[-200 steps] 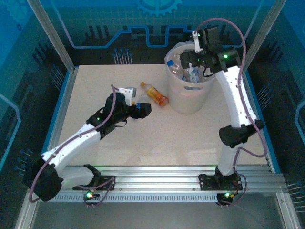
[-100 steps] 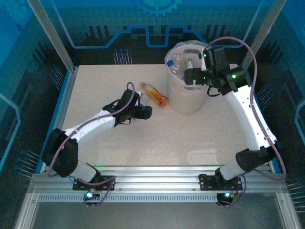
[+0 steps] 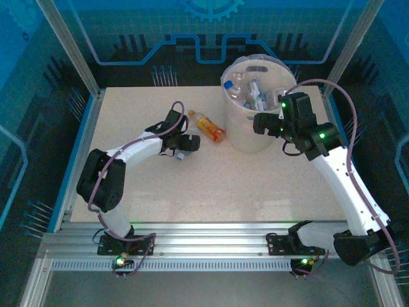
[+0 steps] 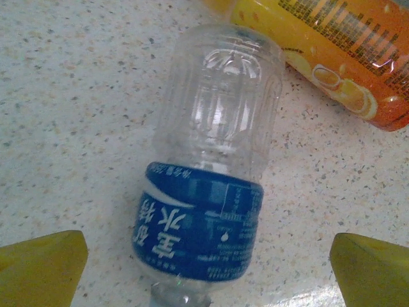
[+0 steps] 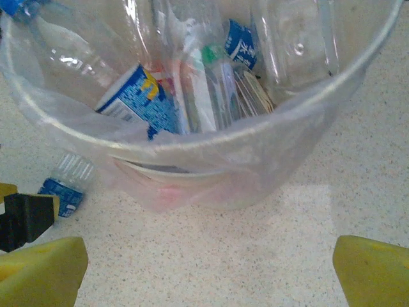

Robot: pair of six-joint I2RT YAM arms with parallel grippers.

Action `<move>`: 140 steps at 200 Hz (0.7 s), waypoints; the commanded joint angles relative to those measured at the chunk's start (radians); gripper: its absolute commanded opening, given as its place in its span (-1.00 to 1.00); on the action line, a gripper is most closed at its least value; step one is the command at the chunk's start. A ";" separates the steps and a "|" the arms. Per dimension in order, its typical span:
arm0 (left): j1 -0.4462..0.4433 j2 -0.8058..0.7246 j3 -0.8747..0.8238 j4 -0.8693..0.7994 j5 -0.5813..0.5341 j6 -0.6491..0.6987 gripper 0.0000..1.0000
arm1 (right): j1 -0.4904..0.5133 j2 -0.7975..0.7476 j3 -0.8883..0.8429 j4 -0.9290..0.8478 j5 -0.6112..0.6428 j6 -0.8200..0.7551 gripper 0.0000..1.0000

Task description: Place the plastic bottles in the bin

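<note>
Draws right claw (image 3: 261, 123) back off the bin (image 3: 252, 135), jaws apart; brings left claw (image 4: 208, 272), the nearer, over the blue-label bottle (image 4: 214, 166) on the worktop (image 3: 128, 192). Straddles it with jaws spread, long axis crossing the gap.

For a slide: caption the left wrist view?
Open left gripper flanks a blue-label bottle lying on the table, orange bottle beside it.

Blue-label bottle (image 4: 203, 236): cap end cut off by left wrist view's bottom edge. Orange bottle (image 4: 332, 57) runs off top and right edges. Bin (image 5: 217, 169) far rim cropped in right wrist view; bottles inside (image 5: 137, 99) overlap, labels too blurred to read.
</note>
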 commanded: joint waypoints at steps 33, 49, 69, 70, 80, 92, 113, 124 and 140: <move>0.016 0.107 0.093 -0.037 0.052 0.024 0.97 | 0.011 -0.031 -0.054 0.067 0.024 0.041 0.99; 0.019 0.132 0.111 -0.046 0.048 0.018 0.97 | 0.011 -0.033 -0.059 0.077 0.014 0.037 0.99; 0.021 0.157 0.126 -0.053 0.057 0.016 0.92 | 0.012 -0.032 -0.063 0.085 0.008 0.034 0.99; 0.021 0.158 0.127 -0.053 0.057 0.015 0.92 | 0.012 -0.031 -0.064 0.086 0.007 0.034 1.00; 0.022 0.169 0.132 -0.055 0.060 0.016 0.91 | 0.011 -0.029 -0.067 0.090 -0.003 0.031 0.99; 0.022 0.180 0.135 -0.055 0.060 0.016 0.88 | 0.011 -0.028 -0.069 0.096 -0.017 0.031 0.99; 0.027 0.201 0.142 -0.061 0.054 0.011 0.87 | 0.012 -0.028 -0.071 0.109 -0.040 0.028 0.99; 0.029 0.209 0.142 -0.060 0.051 0.007 0.86 | 0.013 -0.031 -0.073 0.115 -0.046 0.028 0.99; 0.036 0.219 0.139 -0.058 0.053 -0.003 0.81 | 0.013 -0.034 -0.079 0.122 -0.046 0.029 0.99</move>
